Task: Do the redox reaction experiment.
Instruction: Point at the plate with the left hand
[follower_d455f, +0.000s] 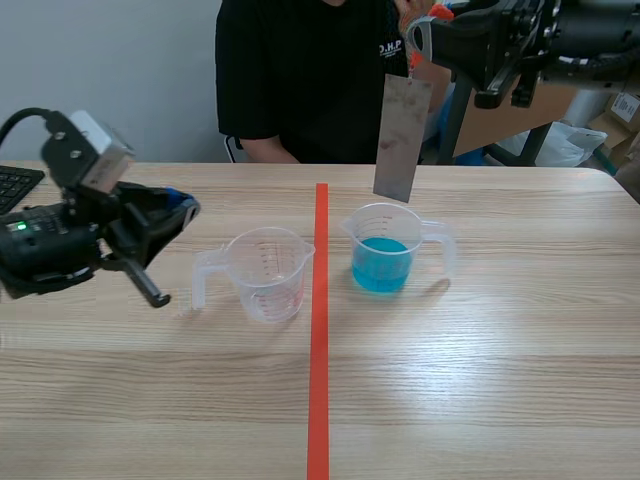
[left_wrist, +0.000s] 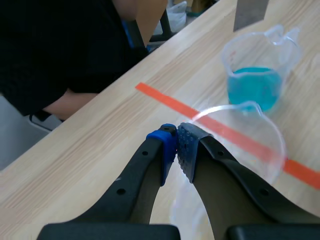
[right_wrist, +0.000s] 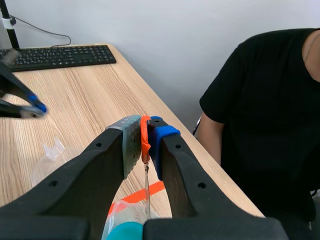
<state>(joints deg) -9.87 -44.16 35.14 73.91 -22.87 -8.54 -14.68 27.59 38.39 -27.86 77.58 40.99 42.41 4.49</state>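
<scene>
Right gripper (right_wrist: 145, 135): jaws clamped on orange-tipped top of metal plate (follower_d455f: 402, 140), hung below them, just above cup of blue liquid (follower_d455f: 383, 262) | Left gripper (left_wrist: 176, 145): jaws pressed together, holding nothing, empty cup (follower_d455f: 265, 275) just ahead.

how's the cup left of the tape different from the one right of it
The left cup is empty; the right cup holds blue liquid. The left cup's handle sticks out to the scene's left, the right cup's to its right. A metal plate in the right gripper hangs above the right cup only. Both are clear, upright, handled measuring cups.
</scene>
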